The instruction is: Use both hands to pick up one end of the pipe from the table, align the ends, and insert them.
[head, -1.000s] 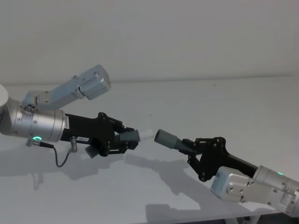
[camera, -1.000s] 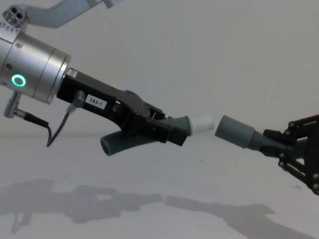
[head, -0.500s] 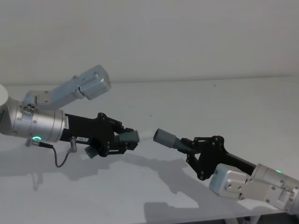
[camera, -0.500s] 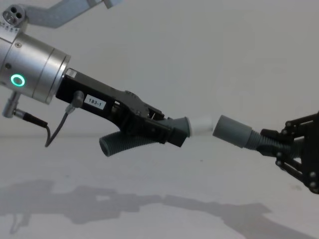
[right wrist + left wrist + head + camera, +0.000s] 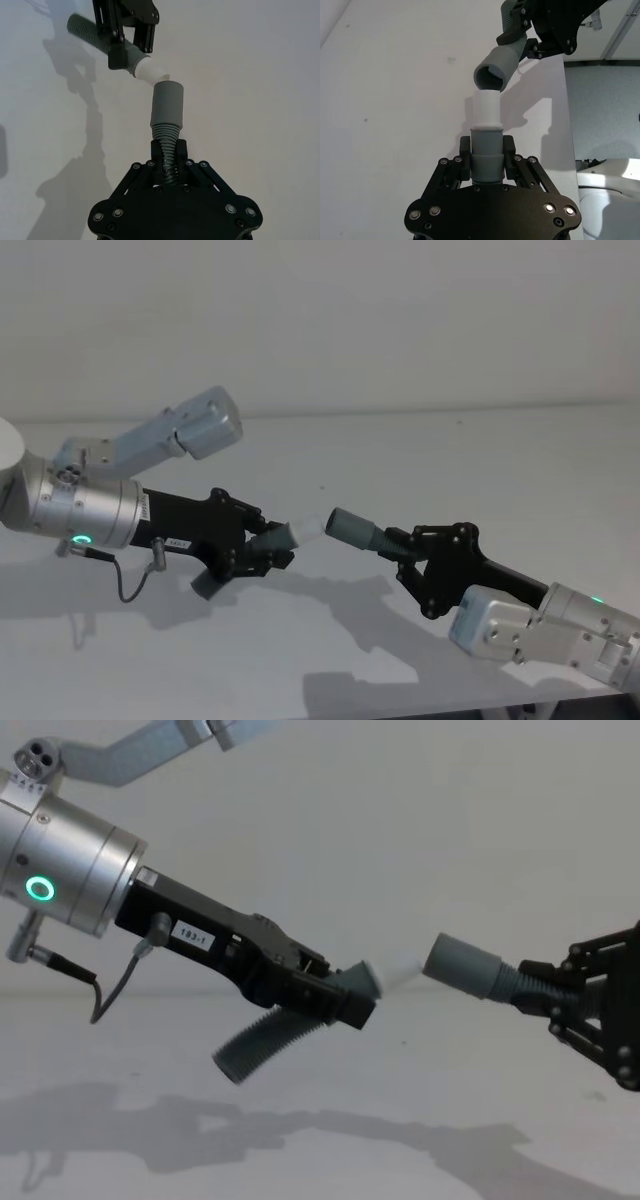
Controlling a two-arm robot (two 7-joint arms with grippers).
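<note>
Above the table [image 5: 520, 455], the left gripper [image 5: 268, 546] is clamped on the hose piece [image 5: 262, 1047] with the white tip [image 5: 312, 529]. The right gripper [image 5: 408, 550] is clamped on the other piece [image 5: 508, 986], and its grey cuff [image 5: 350, 527] is just at that tip.

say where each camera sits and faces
Head: high, looking down at the table; left claw and right claw each hold a hose.
Chest: low, looking across; left claw large, right claw at the edge.
Left wrist: looks along its claw to the white tip.
Right wrist: looks along its claw to the grey cuff.
Shared: both wrist views show the tip at the cuff's mouth.
</note>
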